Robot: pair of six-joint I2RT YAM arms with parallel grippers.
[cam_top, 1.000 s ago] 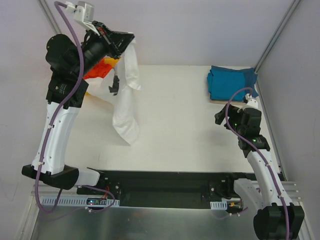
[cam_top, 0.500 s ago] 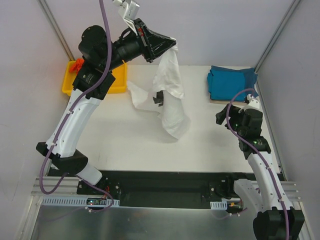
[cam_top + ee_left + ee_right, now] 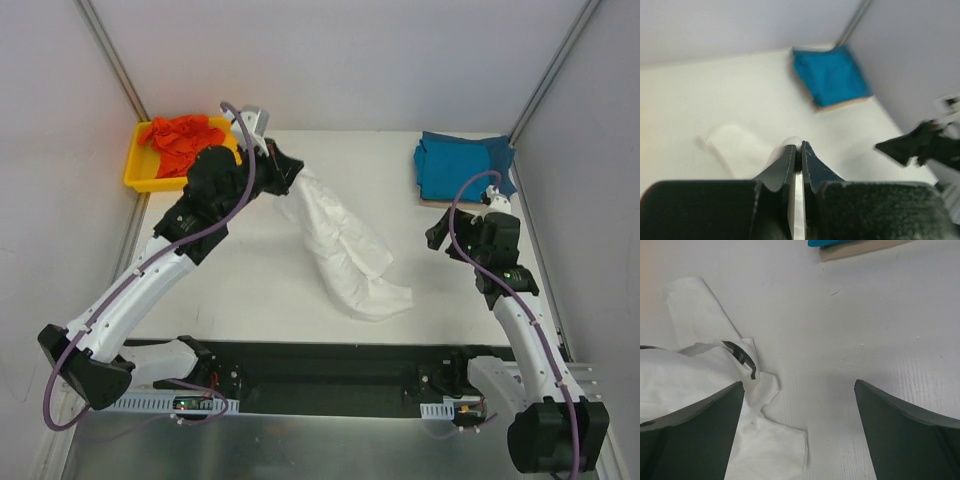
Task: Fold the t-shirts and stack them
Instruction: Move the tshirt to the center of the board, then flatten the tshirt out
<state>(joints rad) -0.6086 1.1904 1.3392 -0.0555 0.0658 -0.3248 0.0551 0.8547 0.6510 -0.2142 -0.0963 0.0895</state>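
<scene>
The white t-shirt (image 3: 345, 250) hangs stretched in a crumpled diagonal strip over the middle of the table. My left gripper (image 3: 284, 172) is high at its far left end and shut on it; in the left wrist view the jaws (image 3: 799, 147) pinch a thin white strip of cloth. My right gripper (image 3: 437, 232) is open and empty above the table, right of the shirt. In the right wrist view the shirt (image 3: 700, 375) with a black printed mark lies by the left finger. The teal-blue t-shirt (image 3: 462, 165) lies folded at the back right. The orange-red t-shirt (image 3: 182, 138) is bunched in the tray.
The yellow tray (image 3: 140, 180) stands at the back left corner. The teal shirt rests on a tan board (image 3: 845, 104). Grey walls and metal frame posts close in the table on three sides. A black rail runs along the near edge.
My left arm has swung down from higher above the table, lowering the hanging white shirt towards the table. The right arm has barely moved.
</scene>
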